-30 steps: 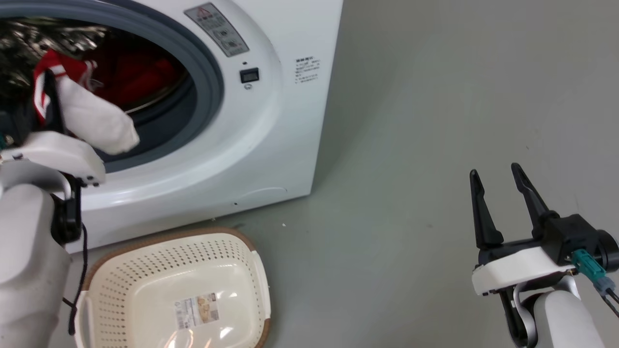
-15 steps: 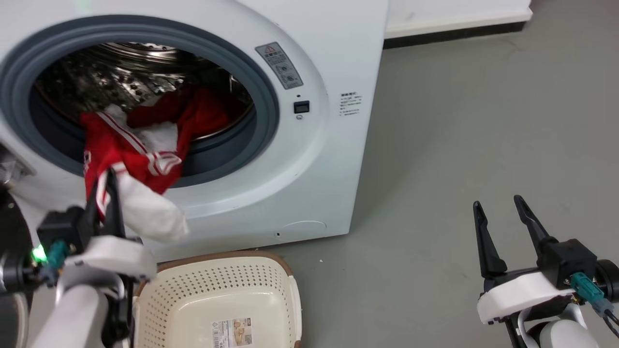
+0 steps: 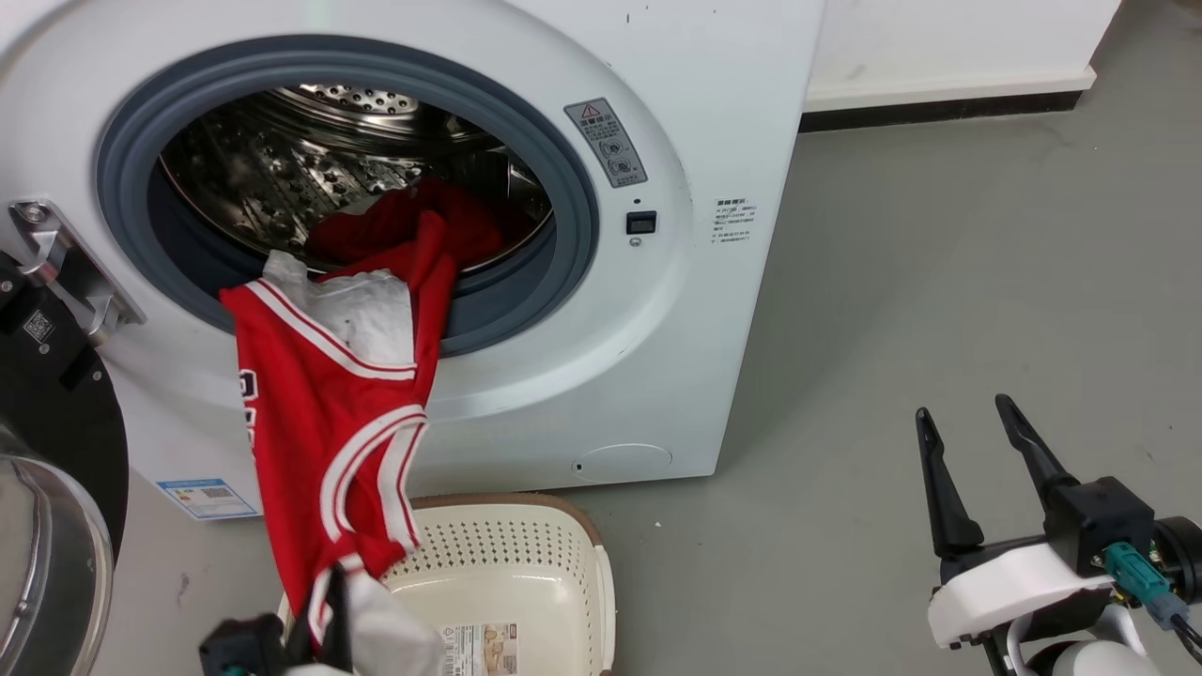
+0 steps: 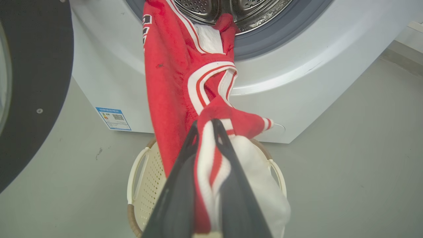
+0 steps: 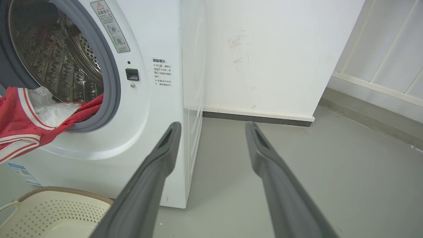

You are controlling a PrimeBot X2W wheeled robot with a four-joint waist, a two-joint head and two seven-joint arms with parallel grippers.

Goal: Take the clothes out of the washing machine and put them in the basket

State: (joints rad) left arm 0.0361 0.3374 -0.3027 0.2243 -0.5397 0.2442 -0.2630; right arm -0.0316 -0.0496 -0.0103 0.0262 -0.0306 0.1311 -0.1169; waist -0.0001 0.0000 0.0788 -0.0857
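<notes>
Grey smooth floor (image 3: 939, 282) is spreading out in front of the large white front-loading washing machine (image 3: 714, 376), and the machine's black-framed round glass door (image 3: 56, 469) is hanging open at its left side as you face it.

Your left gripper (image 4: 205, 127) is working low in front of the machine. Its long dark fingers are closing narrowly on a bunched fold of the soft bright red garment (image 3: 319, 413) with white panels and thin white stripe trim. That garment is draping from the machine's grey rubber door ring (image 3: 573, 253) down its front face. The upper end is lying over the ring's lower lip. The lower end is hanging above the small cream plastic basket (image 3: 512, 549) with perforated sides and a brown woven-look rim, which is sitting just in front of the machine's base. A second red piece (image 3: 441, 211) is lying deeper in the machine's perforated steel drum (image 3: 282, 169) and seems to be touching the first one's tail.

You are working through the pull-out step, early in the task as I judge it, with no cloth lying in the basket yet. Be drawing the fabric away from the machine and a little upward, so the tail is lifting over the ring's lip rather than dragging on it. Be going slowly, because the cloth may be catching on the second piece and hauling it out past the basket. Be lowering and letting go only once the whole length is hanging free over the basket.

Your right gripper (image 3: 960, 407) is idling well off to the machine's right, fingers spread wide and holding nothing.
</notes>
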